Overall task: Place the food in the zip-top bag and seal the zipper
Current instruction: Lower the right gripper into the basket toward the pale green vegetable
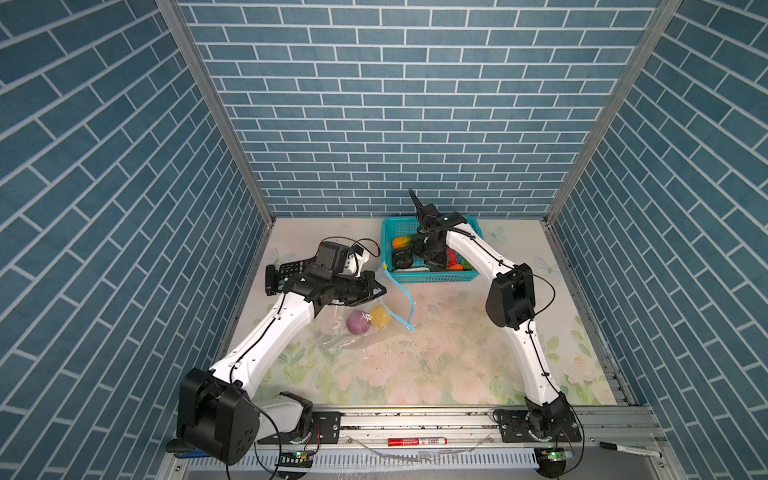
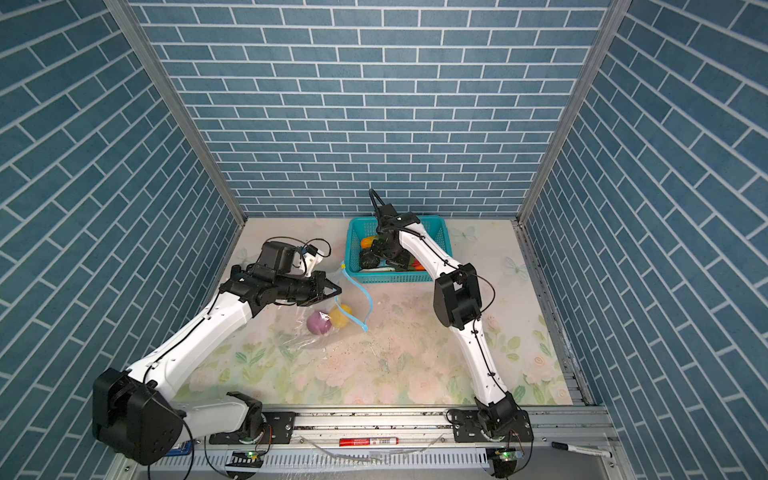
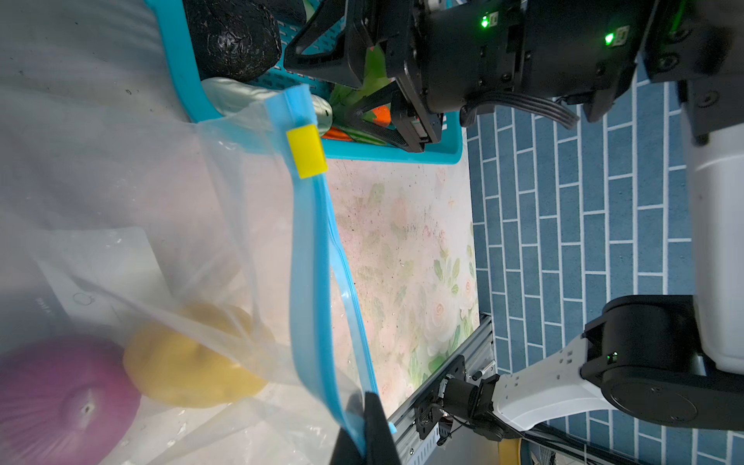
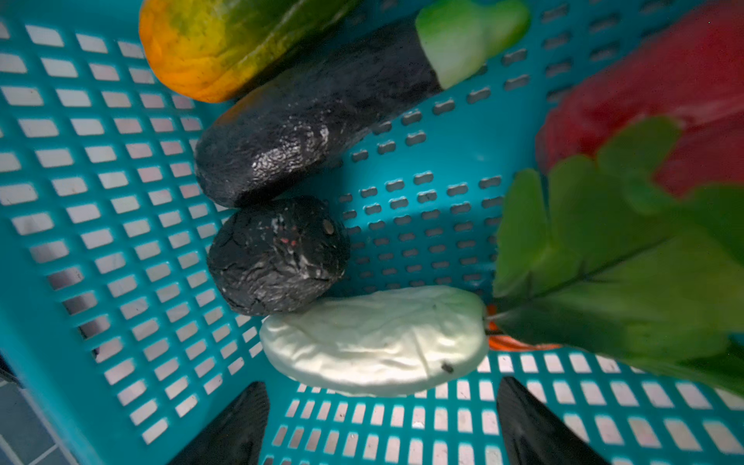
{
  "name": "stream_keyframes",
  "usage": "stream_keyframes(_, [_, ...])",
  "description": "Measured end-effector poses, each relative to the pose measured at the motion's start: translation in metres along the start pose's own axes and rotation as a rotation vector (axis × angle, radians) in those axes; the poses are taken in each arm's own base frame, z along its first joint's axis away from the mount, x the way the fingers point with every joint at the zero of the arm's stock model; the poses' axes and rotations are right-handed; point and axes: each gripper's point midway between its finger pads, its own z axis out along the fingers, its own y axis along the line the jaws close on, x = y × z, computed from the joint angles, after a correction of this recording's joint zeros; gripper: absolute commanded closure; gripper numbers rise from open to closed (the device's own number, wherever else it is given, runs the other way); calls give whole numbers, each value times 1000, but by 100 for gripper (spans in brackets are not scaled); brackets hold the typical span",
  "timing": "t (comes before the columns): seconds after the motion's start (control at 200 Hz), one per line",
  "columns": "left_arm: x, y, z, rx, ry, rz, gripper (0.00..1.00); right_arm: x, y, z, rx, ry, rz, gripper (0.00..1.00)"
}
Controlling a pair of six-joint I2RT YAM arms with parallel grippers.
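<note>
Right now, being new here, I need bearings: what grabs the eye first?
A teal plastic mesh basket of glossy toy vegetables stands far back, the right tool open inside it. Nearer left, the left tool pinches the light-blue edge of a clear crinkly plastic bag holding a purple onion and yellow fruit.

Onion [image 1: 358, 323] inside bag [image 1: 338, 338], left of basket [image 1: 387, 245]

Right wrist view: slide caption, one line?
Open right gripper above eggplant, round dark piece and pale green piece in the teal basket.
</note>
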Motion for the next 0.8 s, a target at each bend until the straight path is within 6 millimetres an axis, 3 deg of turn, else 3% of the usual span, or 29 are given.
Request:
stream_keyframes(0.37, [0, 1, -3, 1, -9, -2, 100, -2, 0, 41, -13, 55, 66, 16])
stream_keyframes(0.62, [3, 6, -3, -5, -5, -10, 100, -11, 8, 38, -42, 26, 48, 18])
stream_keyframes(0.8, [4, 7, -2, -7, -3, -13, 100, -23, 15, 35, -90, -12, -118, 17])
